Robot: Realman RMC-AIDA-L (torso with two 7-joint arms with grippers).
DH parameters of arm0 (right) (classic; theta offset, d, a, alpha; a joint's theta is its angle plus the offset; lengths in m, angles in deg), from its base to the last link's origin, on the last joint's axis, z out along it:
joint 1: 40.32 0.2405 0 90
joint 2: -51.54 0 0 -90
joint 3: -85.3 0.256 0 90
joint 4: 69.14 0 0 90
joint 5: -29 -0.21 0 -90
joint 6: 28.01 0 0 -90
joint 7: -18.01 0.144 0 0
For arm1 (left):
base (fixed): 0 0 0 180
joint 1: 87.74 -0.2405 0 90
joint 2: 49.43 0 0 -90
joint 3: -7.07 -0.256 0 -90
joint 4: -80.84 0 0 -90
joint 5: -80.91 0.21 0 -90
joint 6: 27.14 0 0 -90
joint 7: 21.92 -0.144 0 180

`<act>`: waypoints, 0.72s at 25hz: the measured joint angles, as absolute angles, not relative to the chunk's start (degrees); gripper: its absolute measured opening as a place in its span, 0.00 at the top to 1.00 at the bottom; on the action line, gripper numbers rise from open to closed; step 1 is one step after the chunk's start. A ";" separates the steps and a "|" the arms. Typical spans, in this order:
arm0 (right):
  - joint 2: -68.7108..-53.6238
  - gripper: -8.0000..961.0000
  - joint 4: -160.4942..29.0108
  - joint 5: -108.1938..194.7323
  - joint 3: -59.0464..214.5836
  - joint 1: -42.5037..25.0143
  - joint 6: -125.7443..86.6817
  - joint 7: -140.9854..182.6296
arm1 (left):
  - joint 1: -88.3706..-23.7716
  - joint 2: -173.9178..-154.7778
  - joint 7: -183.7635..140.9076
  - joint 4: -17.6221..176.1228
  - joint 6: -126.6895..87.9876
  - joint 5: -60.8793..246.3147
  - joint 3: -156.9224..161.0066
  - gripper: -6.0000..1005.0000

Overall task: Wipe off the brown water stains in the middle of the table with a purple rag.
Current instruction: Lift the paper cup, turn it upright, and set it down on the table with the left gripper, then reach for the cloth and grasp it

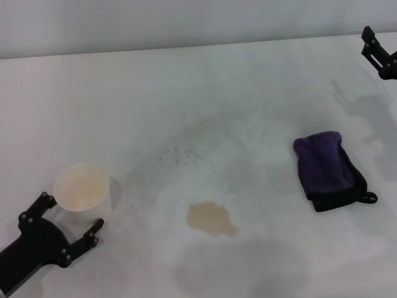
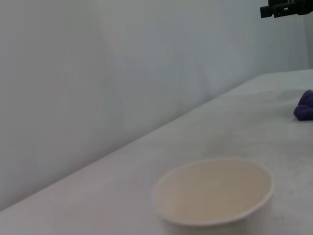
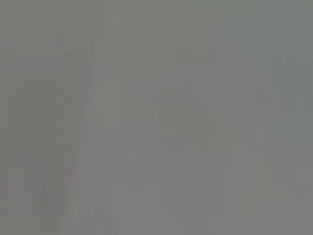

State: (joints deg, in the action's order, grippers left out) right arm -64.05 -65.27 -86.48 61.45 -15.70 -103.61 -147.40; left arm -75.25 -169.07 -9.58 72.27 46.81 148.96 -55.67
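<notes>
1 white cup (image 1: 82,189) sits by the wide left hand (image 1: 69,220), apart from stain (image 1: 212,219) and rag (image 1: 329,169).

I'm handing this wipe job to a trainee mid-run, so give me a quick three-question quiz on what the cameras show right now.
1. True or false: the purple rag already covers the brown water stains.
2. Which pincer is next to the white paper cup? A) left pincer B) right pincer
3. Fill in: seen from the head camera, the rag lies on the table to the robot's ____ of the stain.

Key
1. False; rag and stain lie apart, and the stain is bare.
2. A; its fingers are open around the cup's base, while the right one is up at the far right corner.
3. right
</notes>
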 joint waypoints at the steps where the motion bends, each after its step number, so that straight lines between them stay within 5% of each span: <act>1: -64.07 0.12 -65.27 -86.48 61.39 -15.72 -103.61 -147.40 | -75.24 -169.07 -9.51 72.44 46.78 148.95 -55.63 0.33; 7: -64.10 0.12 -65.27 -86.48 60.95 -15.88 -103.59 -147.40 | -75.64 -169.11 -9.27 73.59 46.87 147.25 -55.63 0.14; 18: -64.10 0.12 -65.36 -86.39 60.17 -16.79 -104.99 -146.66 | -80.11 -169.14 -9.28 77.29 55.26 135.24 -55.74 0.14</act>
State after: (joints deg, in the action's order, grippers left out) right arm -64.10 -65.36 -86.39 60.17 -16.79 -104.99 -146.66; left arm -80.11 -169.14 -9.28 77.29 55.26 135.24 -55.74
